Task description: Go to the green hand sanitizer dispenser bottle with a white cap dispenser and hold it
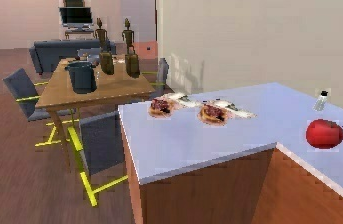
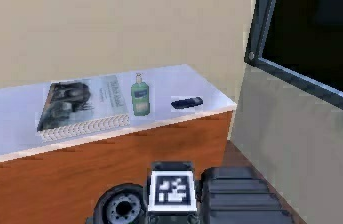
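Worktop point(image 1: 229, 140): pale blue-grey, smooth, matt.
Counter front point(image 2: 99, 165): brown, wood look, matt.
Green bottle point(image 2: 140, 97): plastic look, slight sheen. White cap point(image 2: 137, 78): matt plastic look.
Spiral-bound pad point(image 2: 84, 103): printed paper, wire spiral along one edge.
Small dark object point(image 2: 187, 102): material not discernible.
Dining table point(image 1: 89, 95): light wood, smooth, low sheen.
Chair point(image 1: 104, 145): blue-grey cloth-like seat and back, yellow frame, painted-metal look.
Pot point(image 1: 82, 76): dark, dull metal look.
Red round object point(image 1: 325, 133): glossy skin, highlight on top.
Floor point(image 1: 9, 180): brown, wood look, matt.
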{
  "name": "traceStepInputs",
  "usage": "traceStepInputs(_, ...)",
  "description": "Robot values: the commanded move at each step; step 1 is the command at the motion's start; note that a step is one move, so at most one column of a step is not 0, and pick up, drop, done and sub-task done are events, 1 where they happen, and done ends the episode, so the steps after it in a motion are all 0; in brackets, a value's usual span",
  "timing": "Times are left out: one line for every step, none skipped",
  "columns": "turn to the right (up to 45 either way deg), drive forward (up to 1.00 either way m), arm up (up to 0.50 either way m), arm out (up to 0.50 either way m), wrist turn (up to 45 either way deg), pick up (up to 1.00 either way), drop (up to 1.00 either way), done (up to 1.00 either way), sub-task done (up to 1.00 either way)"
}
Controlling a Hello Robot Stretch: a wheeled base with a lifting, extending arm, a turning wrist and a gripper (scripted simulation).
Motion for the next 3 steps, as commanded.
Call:
traceStepInputs(0.0, 0.00, 0.00, 0.48, 0.0, 0.00, 0.00, 0.00, 0.00)
traceStepInputs(0.0, 0.00, 0.00, 0.00, 45.0, 0.00, 0.00, 0.00, 0.00)
traceStepInputs(0.0, 0.00, 0.00, 0.00, 45.0, 0.00, 0.00, 0.00, 0.00)
